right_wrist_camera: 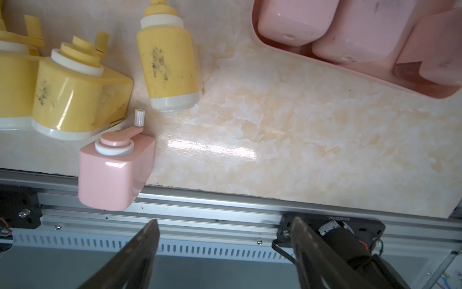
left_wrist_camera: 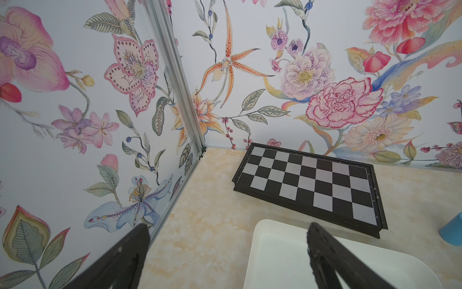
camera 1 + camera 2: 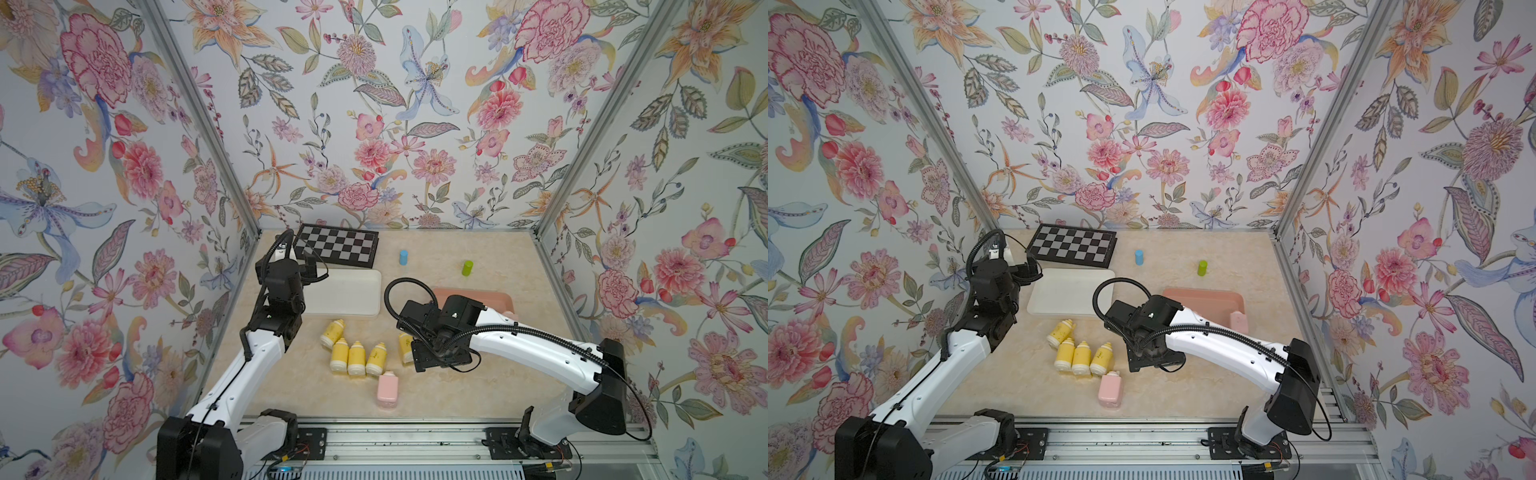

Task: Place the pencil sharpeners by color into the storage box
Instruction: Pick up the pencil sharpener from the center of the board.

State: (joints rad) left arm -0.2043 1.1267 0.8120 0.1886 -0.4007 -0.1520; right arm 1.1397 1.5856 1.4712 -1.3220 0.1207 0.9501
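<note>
I took the last loose pink sharpener (image 1: 115, 170) as my pick. It lay near the table's front edge, just beside the yellow ones (image 3: 356, 357). My right gripper (image 1: 223, 221) hung empty to one side of it, jaws well apart. I judged a squeeze across its flat sides best, clear of the crank. The left gripper (image 2: 228, 226) hovered wide and empty over the white tray (image 2: 275, 250).

Holds the left gripper (image 2: 228, 226) wide open over the white box's (image 3: 353, 295) far left corner; hangs the right gripper (image 1: 224, 220) front-right of that box, jaws parted, empty.
</note>
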